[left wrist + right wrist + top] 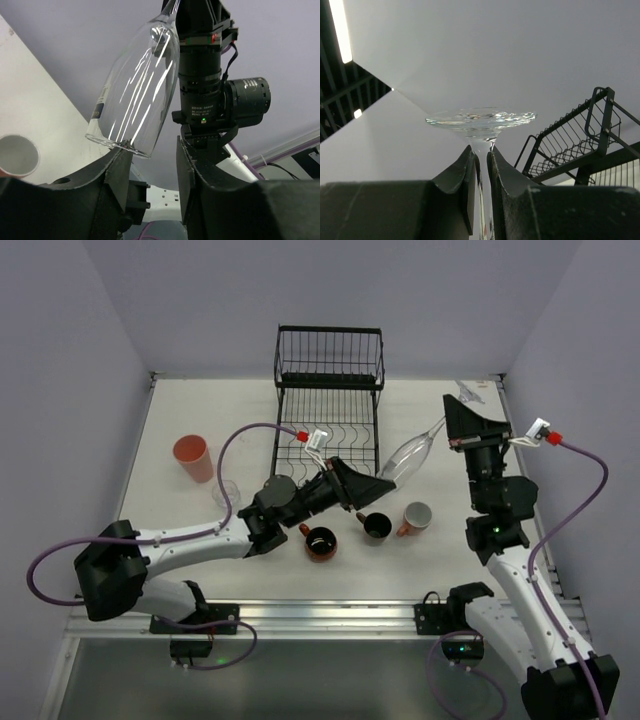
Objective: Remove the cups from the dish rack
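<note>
Lilac walls [200, 300] box in a white table [200, 420], with the black wire rack [328, 390] standing at its far edge. Just right of the rack's flat tier a clear wine glass [410, 455] hangs tipped nearly on its side. Its stem is mostly hidden between the fingers of the right gripper [481, 155], which is clamped tight on it, so only the round foot shows above them. The left gripper [154, 150] sits at the glass's rim with its jaws partly apart and the rim's edge between them. I cannot tell whether the rim touches one finger. The left arm covers the rack's near corner.

On the table on the near side of the rack stand a brown mug [320, 542], a dark mug [376, 526] and a white cup [416, 517]. Left of the rack is a salmon tumbler [192, 458], with a clear glass [226, 492] beside it that is barely visible.
</note>
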